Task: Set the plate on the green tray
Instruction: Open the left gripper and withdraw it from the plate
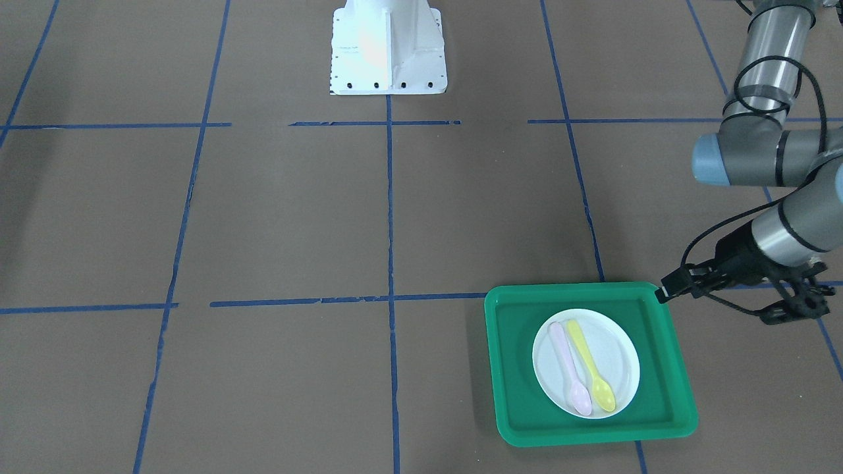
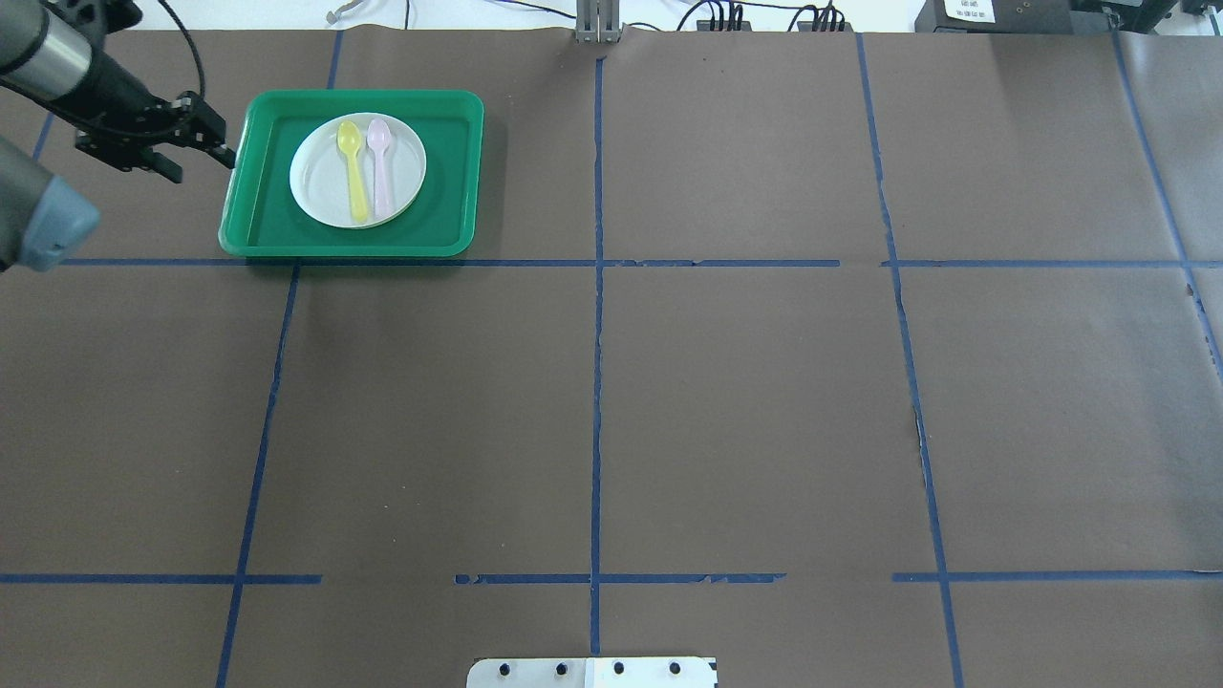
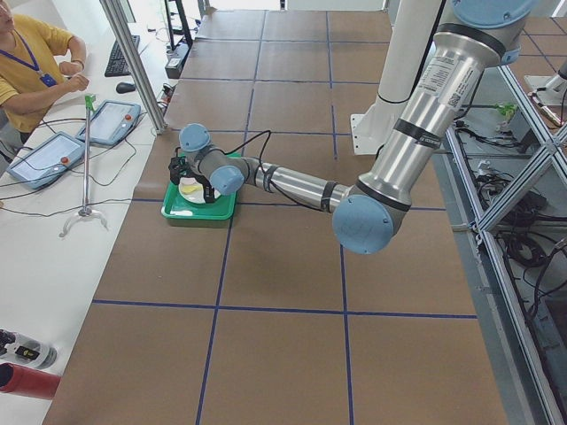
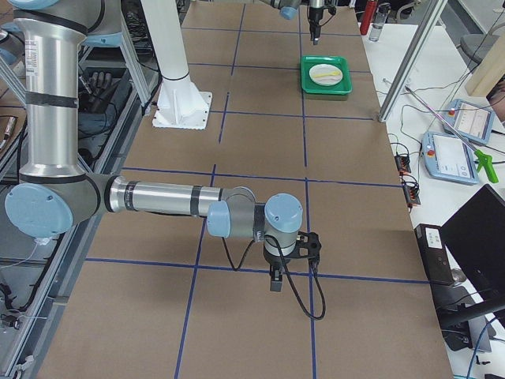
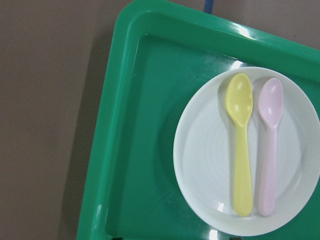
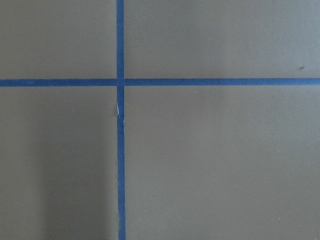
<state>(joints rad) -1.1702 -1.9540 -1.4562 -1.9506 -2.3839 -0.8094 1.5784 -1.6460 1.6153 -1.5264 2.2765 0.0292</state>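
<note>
The green tray [image 2: 449, 177] is lying flat at the table's far left. The plate [image 2: 315, 186] is being carried centrally inside it, so placement is judged complete. The left gripper [image 2: 212, 134] is being held just outside the rim, clear of the plate. It cannot be told whether its jaws are apart. The same holds for the right gripper [image 4: 276, 280], which is well apart from the tray.

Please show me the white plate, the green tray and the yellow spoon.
small round white plastic plate [image 5: 205, 165]: left wrist view, its bare surface.
large rectangular bright-green plastic tray [image 5: 145, 150]: left wrist view, its bare floor.
yellow plastic spoon [image 5: 242, 165]: left wrist view, its handle.
</note>
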